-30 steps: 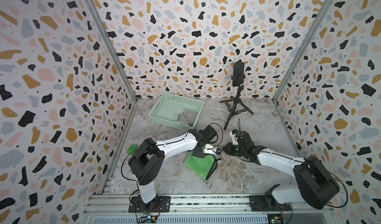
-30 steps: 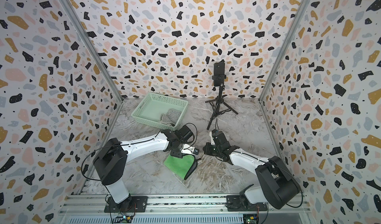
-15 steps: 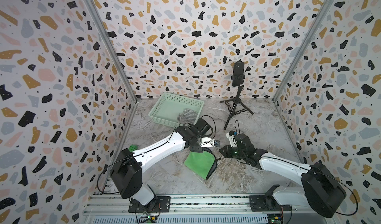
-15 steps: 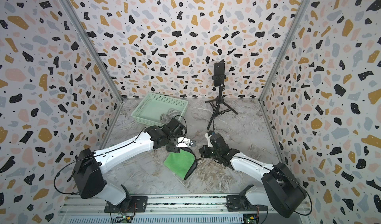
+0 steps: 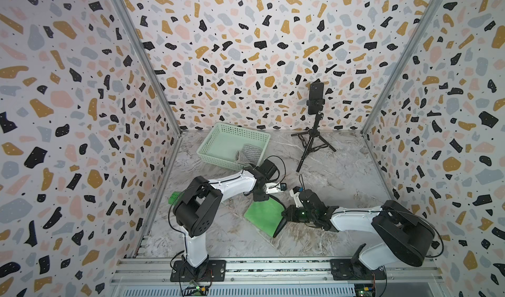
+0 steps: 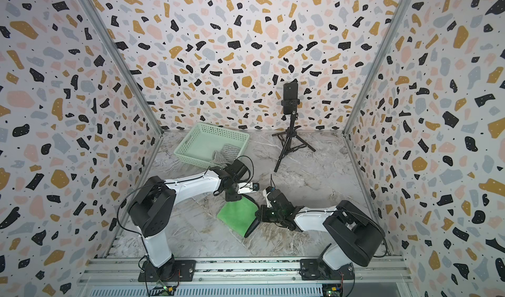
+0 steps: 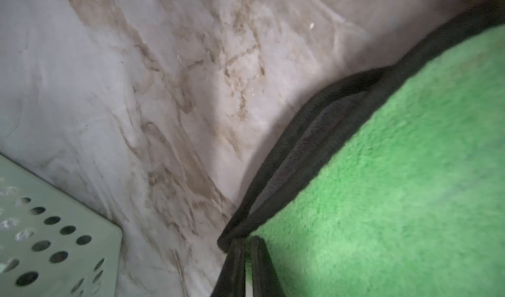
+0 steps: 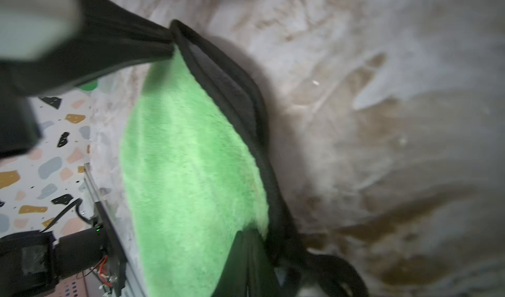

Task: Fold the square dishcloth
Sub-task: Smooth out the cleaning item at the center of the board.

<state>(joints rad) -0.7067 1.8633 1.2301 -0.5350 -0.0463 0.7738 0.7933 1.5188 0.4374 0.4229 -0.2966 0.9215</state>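
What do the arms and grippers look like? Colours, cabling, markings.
Both arms, left arm and right arm: white link shells, black joint housings, black bases on aluminium rail. Thin black cables loop outside. On left gripper and right gripper: slim black tapered fingers. Right wrist carries a green LED.

top views: bright, even overhead light, crisp, walls bend near the corners
shadows: soft and faint on the floor
wrist views: dimmer, kinda smeary
left wrist: basket and dishcloth both soft
right wrist: close-up stuff way out of focus, dark shadow along the dishcloth
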